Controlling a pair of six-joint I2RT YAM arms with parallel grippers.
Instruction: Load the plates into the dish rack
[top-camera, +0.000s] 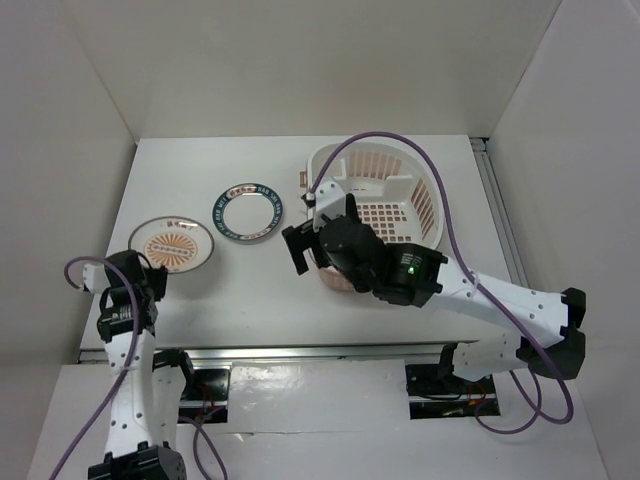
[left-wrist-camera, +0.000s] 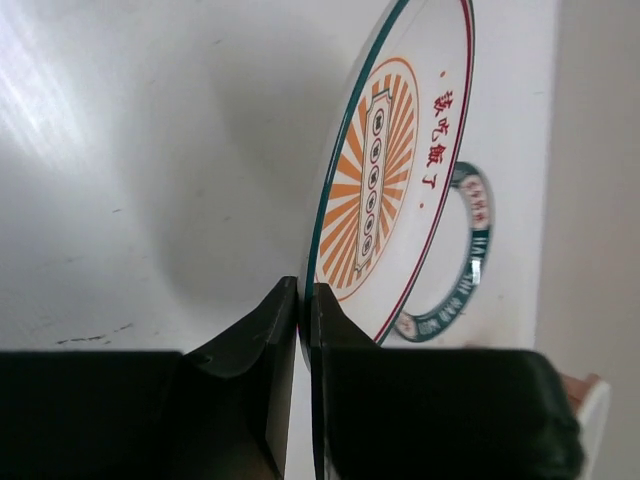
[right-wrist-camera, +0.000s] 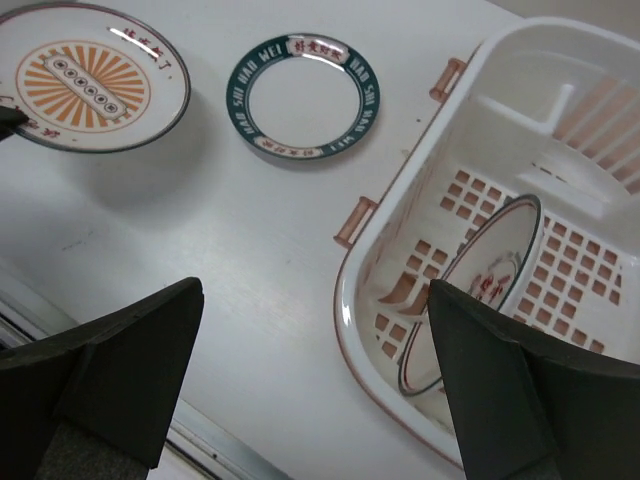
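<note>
Your left pincer has the orange-striped plate by its rim, at the left of the table.

The orange-striped plate lies face up, its central dotted bar running roughly left to right. Your left gripper is clamped on its near-left rim, one finger on each side, and the plate throws a shadow on the table. Just right of it and a little farther away, the blue-rimmed plate lies flat and apart from it. The third plate stands on edge, tilted, inside the dish rack by its near-left wall. Your right gripper hangs over the rack's near-left corner with its jaws spread wide, holding nothing.
</note>
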